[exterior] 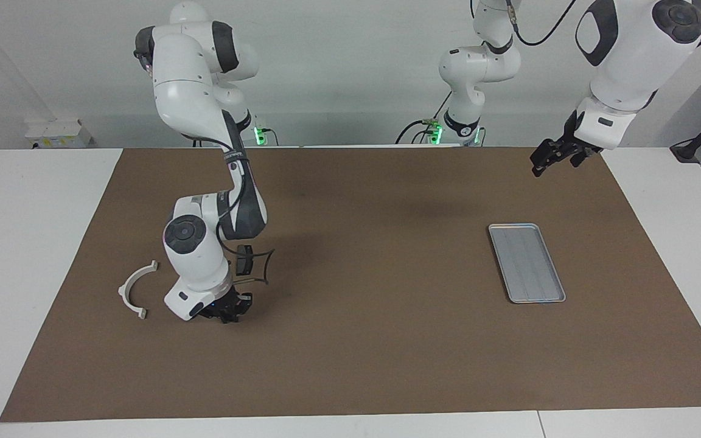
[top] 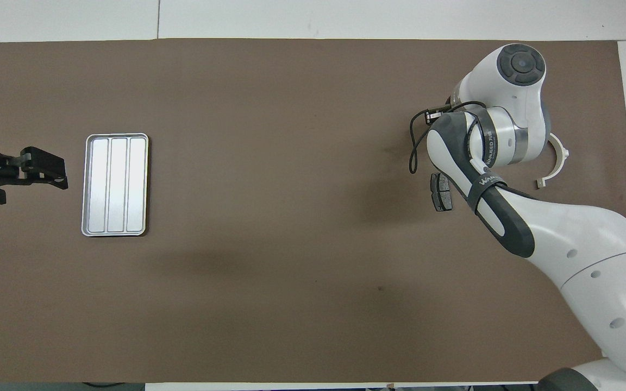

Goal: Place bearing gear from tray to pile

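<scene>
Silver-grey tray (exterior: pixel 527 263) — long axis toward robots | right hand (exterior: pixel 224 311) clenched beside white bracket (exterior: pixel 136 289) | left hand (exterior: pixel 554 157) released

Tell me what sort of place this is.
Most likely a robotics lab or test bench. Two white robot arms stand at a table covered by a brown mat, with only a few loose parts on it: a metal tray, a white curved bracket and a dark brake pad.
</scene>
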`<state>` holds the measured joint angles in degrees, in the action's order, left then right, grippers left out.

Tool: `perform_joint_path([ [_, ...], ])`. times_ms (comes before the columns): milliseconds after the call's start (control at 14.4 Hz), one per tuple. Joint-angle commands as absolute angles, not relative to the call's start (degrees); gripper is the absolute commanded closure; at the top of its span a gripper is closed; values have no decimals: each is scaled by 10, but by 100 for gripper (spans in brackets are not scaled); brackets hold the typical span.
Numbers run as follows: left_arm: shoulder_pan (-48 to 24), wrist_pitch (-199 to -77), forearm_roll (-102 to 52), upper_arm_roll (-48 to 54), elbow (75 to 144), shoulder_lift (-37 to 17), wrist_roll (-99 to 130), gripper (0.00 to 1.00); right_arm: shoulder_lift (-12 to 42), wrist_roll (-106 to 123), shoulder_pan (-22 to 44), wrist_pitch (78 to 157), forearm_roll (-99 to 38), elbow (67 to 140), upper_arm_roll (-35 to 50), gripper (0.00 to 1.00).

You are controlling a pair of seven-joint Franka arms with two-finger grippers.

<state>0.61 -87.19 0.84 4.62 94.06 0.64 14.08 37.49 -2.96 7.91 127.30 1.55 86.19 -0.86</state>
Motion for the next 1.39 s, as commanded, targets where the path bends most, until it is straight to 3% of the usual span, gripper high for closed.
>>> perform_joint_path([
  [0,11,-866,3,49,947,18,138,0,362,-22,71,1282,22,882,0,0],
  [764,11,-866,3,49,947,18,138,0,338,-8,52,1267,23,876,-1,0],
  [972,11,-865,3,49,947,18,137,0,283,14,43,1226,20,884,-1,0],
  [1319,11,-865,3,49,947,18,138,0,145,29,11,1072,11,910,1,0],
])
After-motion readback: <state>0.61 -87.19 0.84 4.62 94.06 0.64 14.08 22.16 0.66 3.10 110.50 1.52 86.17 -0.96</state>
